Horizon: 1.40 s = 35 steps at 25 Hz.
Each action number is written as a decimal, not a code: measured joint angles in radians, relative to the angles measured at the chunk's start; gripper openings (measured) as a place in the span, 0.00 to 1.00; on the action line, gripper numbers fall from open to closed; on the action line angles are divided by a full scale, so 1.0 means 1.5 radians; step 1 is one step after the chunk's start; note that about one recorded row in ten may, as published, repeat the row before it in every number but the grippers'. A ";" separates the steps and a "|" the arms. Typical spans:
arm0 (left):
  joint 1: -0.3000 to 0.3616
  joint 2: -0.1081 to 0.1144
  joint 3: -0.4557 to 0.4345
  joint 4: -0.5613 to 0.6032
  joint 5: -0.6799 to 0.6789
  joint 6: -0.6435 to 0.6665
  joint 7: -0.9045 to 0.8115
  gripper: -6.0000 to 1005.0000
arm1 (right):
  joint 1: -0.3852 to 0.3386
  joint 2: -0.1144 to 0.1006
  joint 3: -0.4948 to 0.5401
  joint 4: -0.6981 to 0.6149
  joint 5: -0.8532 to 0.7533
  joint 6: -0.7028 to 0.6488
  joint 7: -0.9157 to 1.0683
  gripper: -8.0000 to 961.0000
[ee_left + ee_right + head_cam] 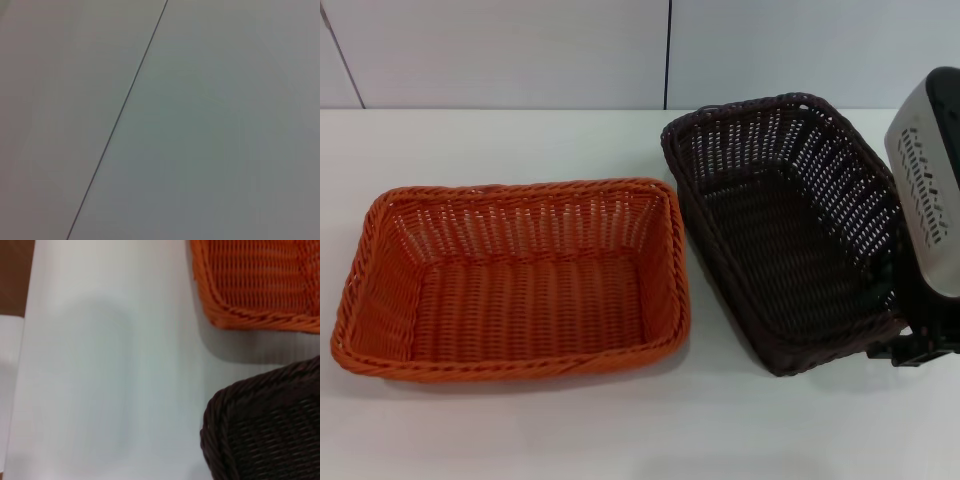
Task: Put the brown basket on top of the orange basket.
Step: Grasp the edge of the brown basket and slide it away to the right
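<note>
While resting flat on the white table (pixel 520 130), sits to the robot's left: the orange basket (pixel 515 280), bright woven wicker with a braided rim. Just beside it on the right, close but apart from it, rests the brown basket (pixel 785 230), flat on the table and turned at an angle (dark open-weave walls facing the head camera). At that basket's right side, partly out of view: the right gripper (pixel 920 345), black parts pressed against the rim, though finger opening and grip cannot be told. Nowhere in view: the left gripper, with only pale panels (pixel 210 125) and a thin seam before its wrist camera.
</note>
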 joint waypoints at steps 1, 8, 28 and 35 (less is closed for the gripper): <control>0.001 0.000 0.000 0.001 0.000 0.000 0.000 0.46 | 0.002 -0.001 0.000 0.011 0.000 -0.001 -0.007 0.58; -0.004 0.000 0.000 0.003 0.000 0.000 0.000 0.46 | 0.025 0.000 0.014 0.081 -0.015 -0.007 -0.070 0.58; 0.001 -0.005 0.004 0.003 0.000 -0.006 -0.007 0.46 | 0.073 0.044 0.069 0.264 -0.117 -0.057 -0.251 0.58; 0.005 -0.005 0.006 0.004 0.000 -0.011 -0.007 0.46 | 0.100 0.060 0.070 0.322 -0.132 -0.082 -0.279 0.57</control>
